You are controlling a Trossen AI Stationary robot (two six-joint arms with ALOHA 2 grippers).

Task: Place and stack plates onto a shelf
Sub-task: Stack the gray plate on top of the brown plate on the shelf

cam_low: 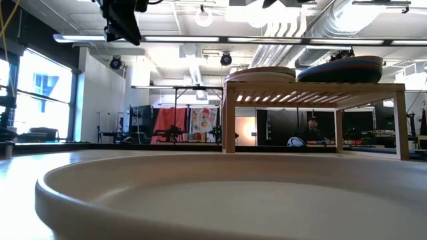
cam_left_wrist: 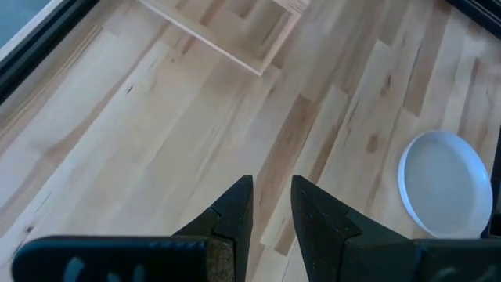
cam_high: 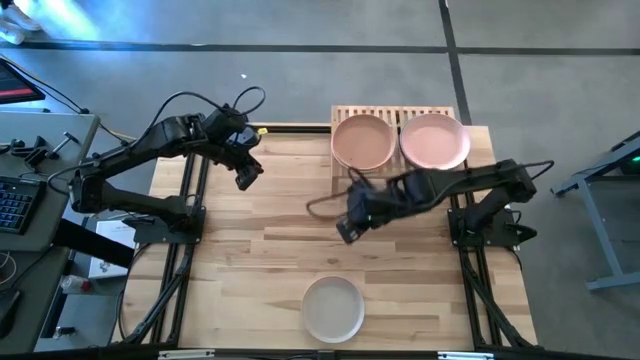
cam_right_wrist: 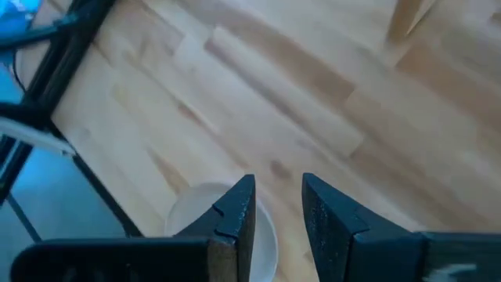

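Note:
The cream plate (cam_high: pixel 333 308) lies flat on the tabletop near its near edge; it fills the foreground of the low view (cam_low: pixel 200 193) and shows in both wrist views (cam_left_wrist: pixel 446 184) (cam_right_wrist: pixel 192 210). The slatted shelf (cam_high: pixel 392 113) stands at the far edge on its legs (cam_low: pixel 229 120). It carries two plate stacks, one topped terracotta (cam_high: pixel 362 142), one pink (cam_high: pixel 434 142). My left gripper (cam_high: pixel 247 175) (cam_left_wrist: pixel 272 205) hovers left of the shelf, narrowly open and empty. My right gripper (cam_high: pixel 347 230) (cam_right_wrist: pixel 278 205) hovers mid-table in front of the shelf, narrowly open and empty.
Bare plank tabletop (cam_high: pixel 260 270) lies between the cream plate and the shelf. Black frame rails (cam_high: pixel 185 250) run along the table's left and right sides. A desk with a keyboard (cam_high: pixel 15 200) stands off to the left. A person sits in the room behind (cam_low: pixel 311 128).

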